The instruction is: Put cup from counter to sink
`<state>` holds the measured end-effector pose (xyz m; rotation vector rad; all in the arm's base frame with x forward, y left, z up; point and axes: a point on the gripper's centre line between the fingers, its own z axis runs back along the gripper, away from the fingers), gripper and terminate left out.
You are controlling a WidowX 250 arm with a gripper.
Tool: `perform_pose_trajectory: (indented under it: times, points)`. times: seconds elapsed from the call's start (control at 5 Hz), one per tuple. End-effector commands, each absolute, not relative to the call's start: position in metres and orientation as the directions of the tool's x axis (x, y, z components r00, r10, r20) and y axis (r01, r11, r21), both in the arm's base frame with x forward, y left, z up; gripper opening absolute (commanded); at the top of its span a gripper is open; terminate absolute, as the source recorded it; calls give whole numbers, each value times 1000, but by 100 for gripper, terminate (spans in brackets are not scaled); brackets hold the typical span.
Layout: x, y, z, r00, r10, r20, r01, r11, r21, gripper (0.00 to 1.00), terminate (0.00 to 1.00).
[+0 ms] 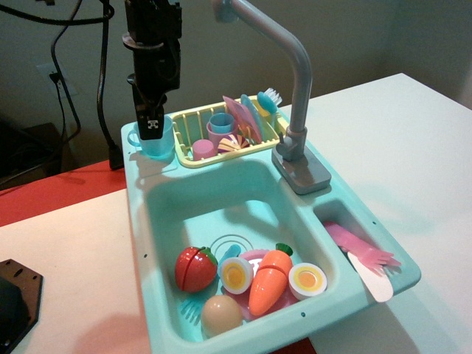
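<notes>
The light-blue translucent cup stands upright on the turquoise counter at the back left corner of the sink unit, its loop handle pointing left. My gripper comes straight down from above. Its dark fingers are drawn close together at the cup's rim and appear to pinch the cup's wall. The cup's base still rests on the ledge. The sink lies in front of and to the right of the cup. It holds a toy strawberry, two egg halves, a carrot, a whole egg and a pink plate.
A yellow dish rack with cups and plates stands right of the cup. The grey faucet arches over the basin's back right. The small side compartment holds a pink fork and white knife. A black object lies at the left edge.
</notes>
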<state>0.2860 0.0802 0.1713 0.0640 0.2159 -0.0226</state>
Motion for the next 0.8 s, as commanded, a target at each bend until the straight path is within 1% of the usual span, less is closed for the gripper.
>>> perform_pose_trajectory:
  times: [0.0,0.2,0.6]
  points:
    - [286,80,171,977,-16,-215,29,998,61,100,0]
    - [296,81,171,978,-14,-208,25,998,51,100,0]
    - [295,84,153,972,-7,-235,23,998,63,100,0]
